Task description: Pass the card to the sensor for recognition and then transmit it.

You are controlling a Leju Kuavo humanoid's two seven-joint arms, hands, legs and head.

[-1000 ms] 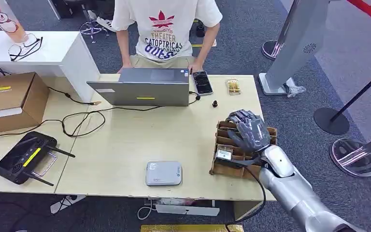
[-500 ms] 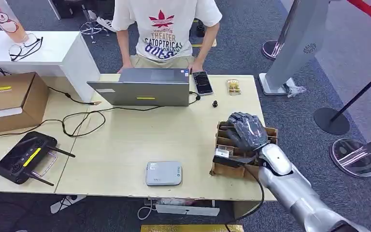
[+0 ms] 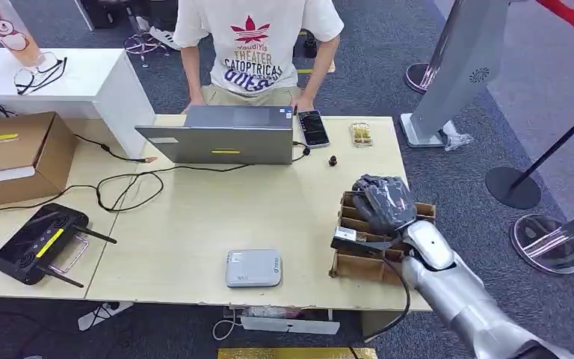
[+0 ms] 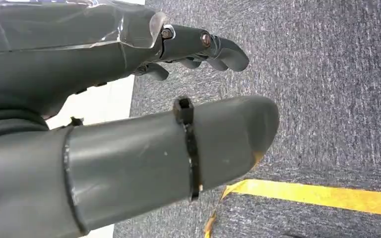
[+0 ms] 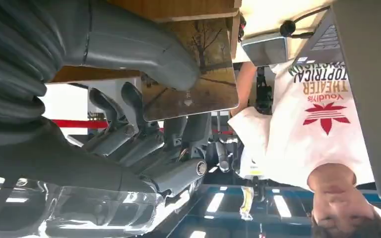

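Right hand pinches card between thumb and fingers.

Even, bright indoor light falls from overhead, casting only soft, short shadows around the right hand on the pale table, while close to the left hand the thumb looms blurred and plastic wrap gives glare.

Open grey laptop at far edge of worktop, person in white printed T-shirt seated behind it. Black phone just right of laptop. Black cable trails across worktop. Cardboard box at left end. Black controller with antennas near front-left. Glasses on white counter.
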